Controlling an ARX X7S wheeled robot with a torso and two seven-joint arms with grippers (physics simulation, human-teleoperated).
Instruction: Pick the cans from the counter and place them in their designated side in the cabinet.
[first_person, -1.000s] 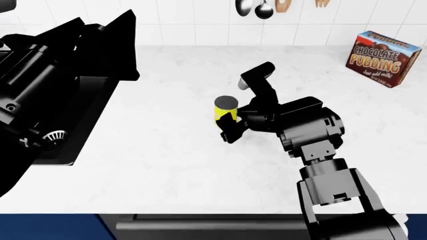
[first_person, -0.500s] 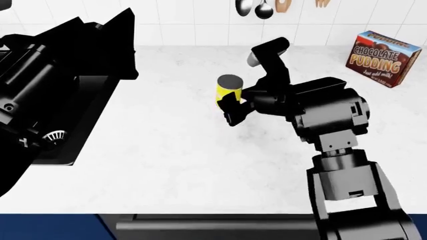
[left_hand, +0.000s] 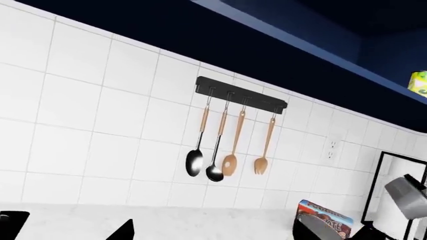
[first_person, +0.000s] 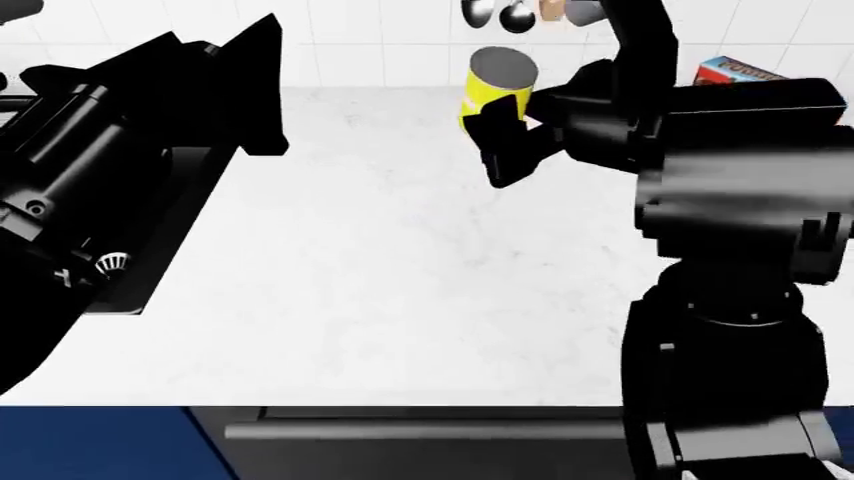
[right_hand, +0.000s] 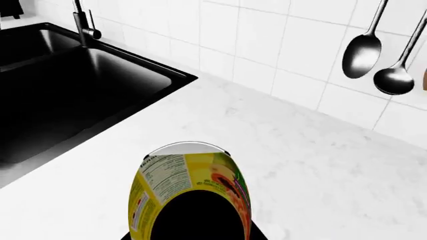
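Since a second ago my right gripper (first_person: 514, 135), clamped on the can (first_person: 497, 88), has lifted it off the counter (first_person: 374, 270); keep it upright, rise slowly toward the cabinet.

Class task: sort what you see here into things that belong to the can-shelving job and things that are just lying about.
Job: can in right gripper; counter; a second can-like item on the dark shelf.
Just there: pudding box; hanging utensils; sink.

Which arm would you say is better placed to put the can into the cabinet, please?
Right. The right gripper is shut on the can, lifted off the counter. The left gripper holds nothing that shows.
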